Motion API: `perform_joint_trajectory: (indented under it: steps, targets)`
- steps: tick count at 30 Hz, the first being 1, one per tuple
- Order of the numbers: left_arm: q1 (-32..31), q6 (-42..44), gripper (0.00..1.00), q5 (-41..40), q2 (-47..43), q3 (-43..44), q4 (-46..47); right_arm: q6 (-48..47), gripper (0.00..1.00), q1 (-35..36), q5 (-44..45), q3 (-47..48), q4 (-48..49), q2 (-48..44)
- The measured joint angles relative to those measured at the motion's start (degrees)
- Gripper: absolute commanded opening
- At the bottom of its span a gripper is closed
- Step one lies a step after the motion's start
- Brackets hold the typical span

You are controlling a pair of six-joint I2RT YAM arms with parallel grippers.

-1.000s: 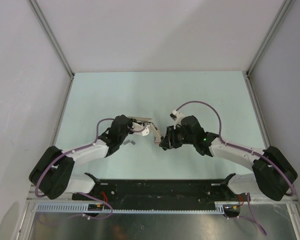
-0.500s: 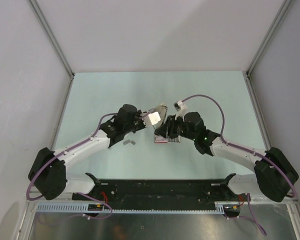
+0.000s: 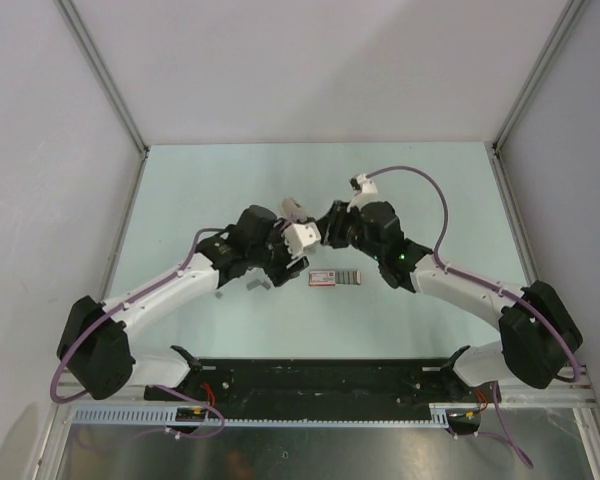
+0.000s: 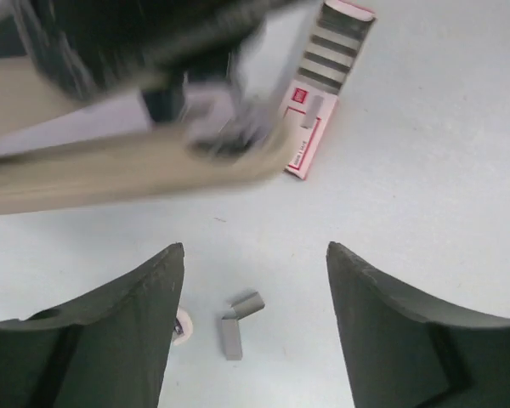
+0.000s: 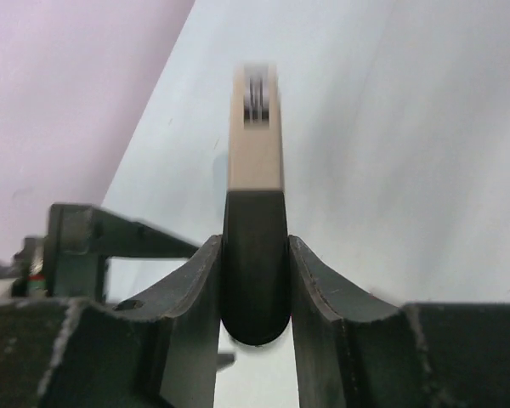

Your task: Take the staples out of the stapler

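Note:
The stapler (image 3: 304,236), beige with a black rear end, hangs above the table, blurred in the left wrist view (image 4: 127,166). My right gripper (image 3: 330,228) is shut on its black end (image 5: 255,263), and the beige body (image 5: 255,144) points away from the camera. My left gripper (image 4: 253,248) stands open just below the stapler, touching nothing, and in the top view it (image 3: 272,262) sits nearer the bases than the stapler. Two short grey staples strips (image 4: 238,319) lie bent on the table between the open fingers, small in the top view (image 3: 258,285).
A small red-and-white flat box (image 3: 335,279) with grey strips in it lies on the table right of the staples, also in the left wrist view (image 4: 323,85). A tiny white round piece (image 4: 180,325) lies beside the left finger. Grey walls enclose the table.
My left gripper has opened and let go of the stapler. The right gripper has carried the stapler farther from the bases, uncovering the flat box.

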Motion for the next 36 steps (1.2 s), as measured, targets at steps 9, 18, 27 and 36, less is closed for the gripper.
perform_joint_trajectory:
  steps: [9,18,27,36]
  targets:
    - [16.9,-5.4,0.99,1.6,-1.2,7.5,-1.5,-6.4,0.0,-3.5,9.0,10.8,-7.8,9.7]
    - [29.2,-6.9,0.99,2.5,-9.5,7.0,-3.0,-11.0,0.0,-4.3,13.3,14.7,-10.2,18.4]
    - [32.1,-7.5,1.0,4.0,-11.8,3.9,-4.1,-14.6,0.0,-3.9,16.4,17.8,-7.8,21.4]
    - [33.6,-7.4,0.99,4.1,-13.0,0.3,-4.9,-25.3,0.0,2.0,29.7,18.9,5.9,27.8]
